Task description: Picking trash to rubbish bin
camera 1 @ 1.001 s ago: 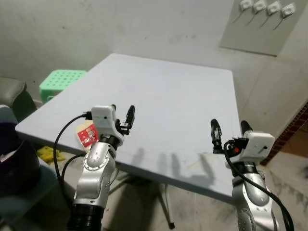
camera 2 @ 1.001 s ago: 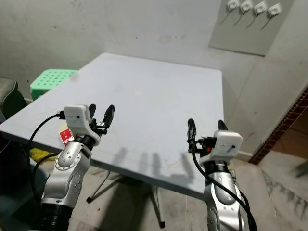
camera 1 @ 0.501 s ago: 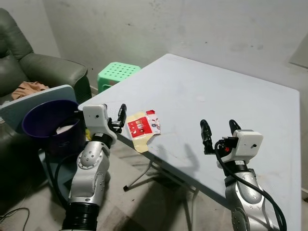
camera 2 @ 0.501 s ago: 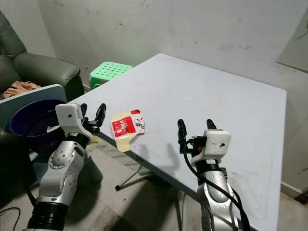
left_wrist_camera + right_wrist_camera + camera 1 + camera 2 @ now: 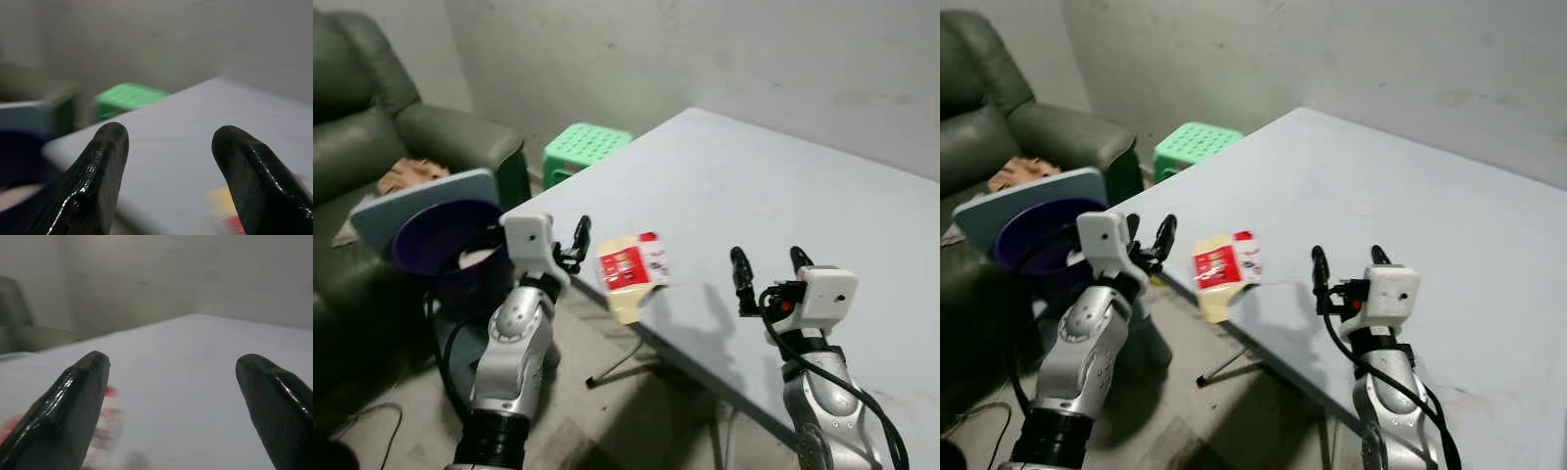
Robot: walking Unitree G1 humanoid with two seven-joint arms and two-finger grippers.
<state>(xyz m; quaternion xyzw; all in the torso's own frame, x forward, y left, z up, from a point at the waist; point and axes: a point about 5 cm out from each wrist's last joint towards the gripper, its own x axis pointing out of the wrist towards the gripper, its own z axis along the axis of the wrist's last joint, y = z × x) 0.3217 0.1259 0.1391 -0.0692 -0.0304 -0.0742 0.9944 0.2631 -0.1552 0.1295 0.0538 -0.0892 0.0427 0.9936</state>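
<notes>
My left end effector (image 5: 571,242), fingers spread, sits at nine o'clock of the red-and-yellow wrapper (image 5: 630,271) overhanging the desk (image 5: 803,196) edge; a nudge could drop it short of the purple bin (image 5: 445,240). My right end effector (image 5: 767,277) is spread too.

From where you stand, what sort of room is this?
Probably a plain living room in a home: a green sofa, a grey folding table, a green stool and a purple bin against bare walls.

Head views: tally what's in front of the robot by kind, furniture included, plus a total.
Wrapper: 1
Bin: 1
Table: 1
Stool: 1
Sofa: 1
Gripper: 2, left, right
Total: 7
</notes>
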